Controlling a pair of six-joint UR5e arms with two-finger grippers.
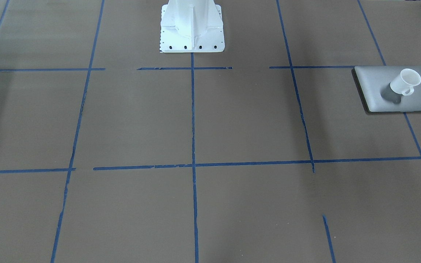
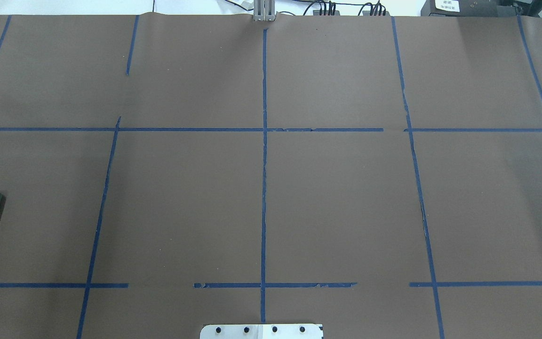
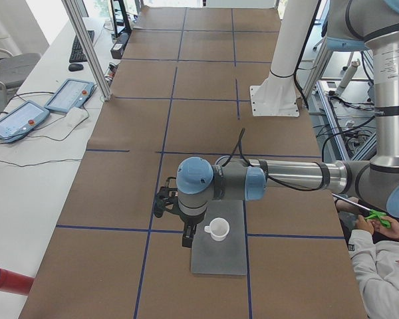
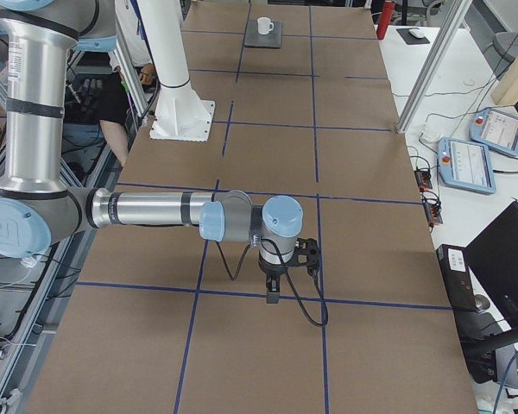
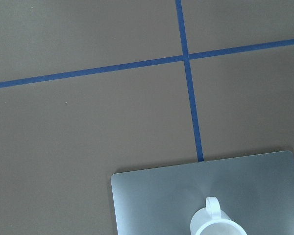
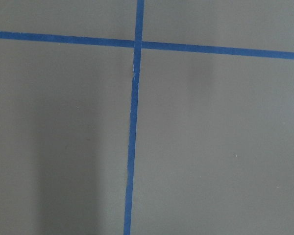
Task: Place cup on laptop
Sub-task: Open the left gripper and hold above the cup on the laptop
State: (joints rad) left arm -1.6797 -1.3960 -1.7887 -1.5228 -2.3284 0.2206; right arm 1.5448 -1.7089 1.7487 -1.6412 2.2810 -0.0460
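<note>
One laptop [image 3: 221, 256] lay flat on the table [image 3: 113, 199] at the bottom of the left side view, its long axis running away from that camera. One cup [image 3: 219, 229] stood upright on its lid, mouth up, toward the far half. Its handle pointed to the left of that frame; in the left wrist view the handle pointed to the top of the frame. In the front view the cup sat right of the lid's middle, its shadow falling over the centre. The left gripper [image 3: 186, 242] hung well above the level of the cup on its handle side, apart from it, over the laptop's left edge. Whether its fingers were wide or narrow could not be told. Blue tape [image 3: 175, 86] marked the table in a grid. Further off stood the white base [image 3: 274, 100], and on the bench at the frame's left lay two pendants [image 3: 70, 95]. In the right side view the right gripper [image 4: 272, 297] pointed down over a tape line, well apart from the laptop; its spread could not be told either. At the upper right of the overhead view a white label [image 2: 446, 4] carried print too small to read.
</note>
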